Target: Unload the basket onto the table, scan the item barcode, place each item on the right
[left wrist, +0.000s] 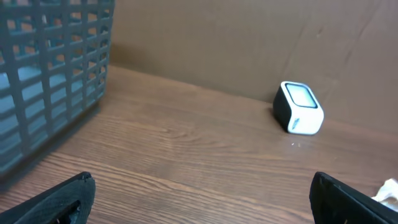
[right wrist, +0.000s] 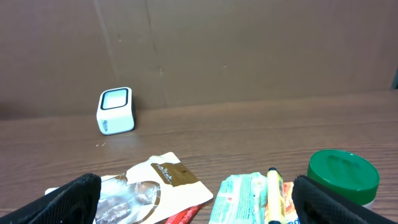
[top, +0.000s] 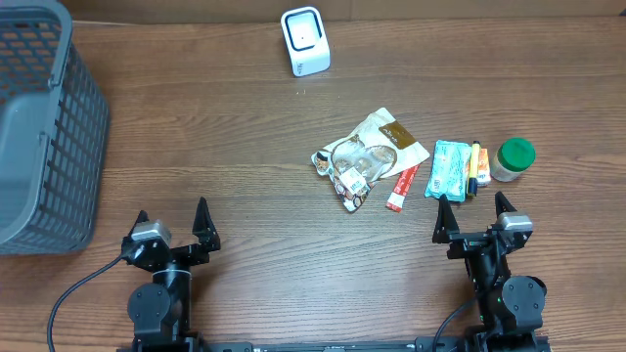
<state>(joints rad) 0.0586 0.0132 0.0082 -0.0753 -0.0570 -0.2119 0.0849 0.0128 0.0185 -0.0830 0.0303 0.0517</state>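
The left gripper (top: pixel 172 210) and right gripper (top: pixel 473 200) both gape wide, holding nothing; the snack bag (top: pixel 367 156) lies mid-table, the scanner (top: pixel 305 41) stands far back.

A brown wooden table (top: pixel 254 225) with long horizontal grain fills the overhead view, its surface matt and evenly lit, with only soft shadows. Along its far edge stands a plain brown backboard (right wrist: pixel 261 50) that looks like cardboard. It is marked by faint vertical and slanting creases and meets the tabletop in a straight line.
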